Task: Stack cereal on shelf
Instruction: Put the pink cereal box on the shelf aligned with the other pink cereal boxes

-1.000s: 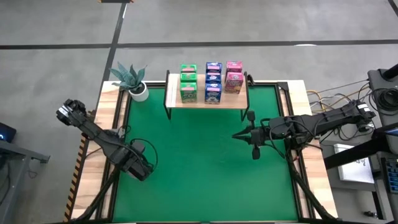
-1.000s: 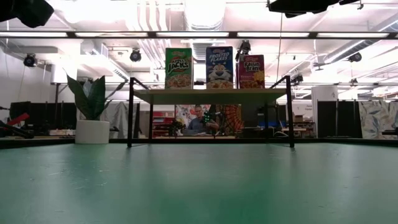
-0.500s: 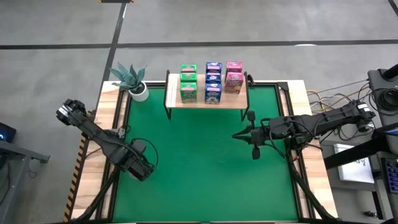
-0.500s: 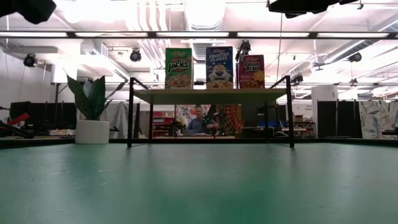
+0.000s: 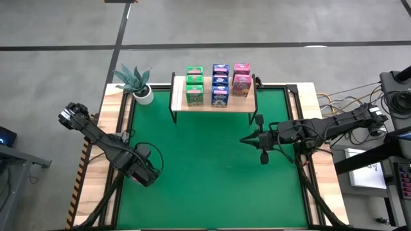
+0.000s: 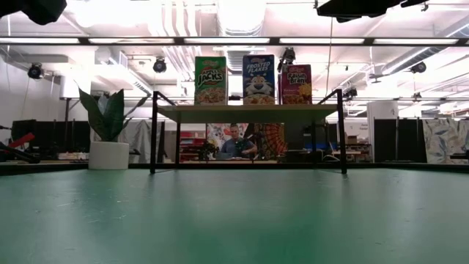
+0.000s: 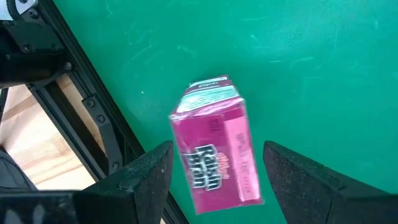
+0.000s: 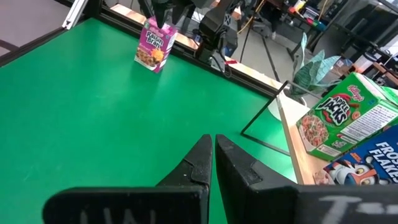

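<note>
– Green tabletop (image 5: 205, 186) from above: what's moved on you?
– Nothing in the last second. Your left pincer (image 5: 142, 172) hangs spread wide; your right pincer (image 5: 247, 138) waits pinched shut, shelf (image 5: 213, 102) just beyond it.
– Left wrist?
– Pink cereal box (image 7: 217, 146) sits below, between the fingers (image 7: 149, 171), ungripped. Probably the last to shelve.

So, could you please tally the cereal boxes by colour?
Green boxes: 3, on the shelf
Blue boxes: 3, on the shelf
Pink boxes: 3, two on the shelf, one on the table
Total: 9
</note>
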Robot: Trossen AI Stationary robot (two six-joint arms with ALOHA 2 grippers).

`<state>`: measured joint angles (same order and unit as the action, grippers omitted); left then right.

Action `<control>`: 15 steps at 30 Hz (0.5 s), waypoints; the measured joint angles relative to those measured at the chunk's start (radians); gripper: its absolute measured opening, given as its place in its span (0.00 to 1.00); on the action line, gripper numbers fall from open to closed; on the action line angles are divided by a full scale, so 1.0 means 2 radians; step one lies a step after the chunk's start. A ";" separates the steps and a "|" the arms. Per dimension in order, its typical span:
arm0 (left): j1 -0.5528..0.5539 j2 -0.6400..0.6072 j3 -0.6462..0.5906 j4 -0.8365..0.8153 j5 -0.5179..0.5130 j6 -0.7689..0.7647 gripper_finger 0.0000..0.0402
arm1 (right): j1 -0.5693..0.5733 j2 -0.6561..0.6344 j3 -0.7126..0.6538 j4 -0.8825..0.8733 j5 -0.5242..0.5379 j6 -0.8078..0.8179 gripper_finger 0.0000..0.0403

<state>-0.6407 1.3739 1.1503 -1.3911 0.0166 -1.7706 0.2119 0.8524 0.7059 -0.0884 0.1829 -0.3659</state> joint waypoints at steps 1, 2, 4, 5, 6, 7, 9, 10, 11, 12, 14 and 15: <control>0.000 0.000 0.000 0.000 0.000 0.000 0.58 | 0.000 0.000 0.000 -0.002 0.000 0.000 0.02; 0.000 0.000 0.000 0.000 0.000 0.000 0.58 | 0.000 0.000 0.000 -0.003 0.000 0.000 0.02; 0.000 0.000 0.000 -0.002 0.000 0.000 0.58 | 0.000 0.000 0.000 -0.003 0.000 0.000 0.02; 0.000 0.000 0.000 -0.003 0.000 0.000 0.58 | 0.000 0.000 0.000 -0.003 0.000 0.000 0.02; 0.000 0.000 0.000 -0.006 0.000 0.000 0.58 | 0.000 0.000 0.000 -0.003 0.000 0.000 0.02; 0.000 0.000 -0.001 -0.007 0.000 0.000 0.58 | 0.000 0.000 0.000 -0.003 0.000 0.002 0.02; 0.000 0.000 -0.004 -0.007 0.000 0.000 0.58 | 0.000 0.000 0.000 -0.004 0.000 0.005 0.02; 0.000 0.000 -0.006 -0.007 0.000 -0.001 0.58 | 0.000 0.000 0.000 -0.004 0.000 0.005 0.02; -0.001 0.000 -0.008 -0.007 0.000 -0.002 0.58 | 0.000 0.000 0.000 -0.005 0.000 0.005 0.02; -0.001 0.000 -0.010 -0.006 0.000 -0.002 0.58 | 0.000 0.000 0.000 -0.006 0.000 0.006 0.02; -0.003 0.000 -0.014 -0.002 0.000 -0.005 0.58 | 0.000 0.000 0.000 -0.006 0.000 0.007 0.02; -0.003 0.000 -0.015 0.001 0.000 -0.005 0.58 | 0.000 0.000 0.000 -0.006 0.000 0.008 0.02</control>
<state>-0.6472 1.3739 1.1196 -1.3895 0.0170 -1.7814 0.2119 0.8524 0.7059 -0.1001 0.1834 -0.3503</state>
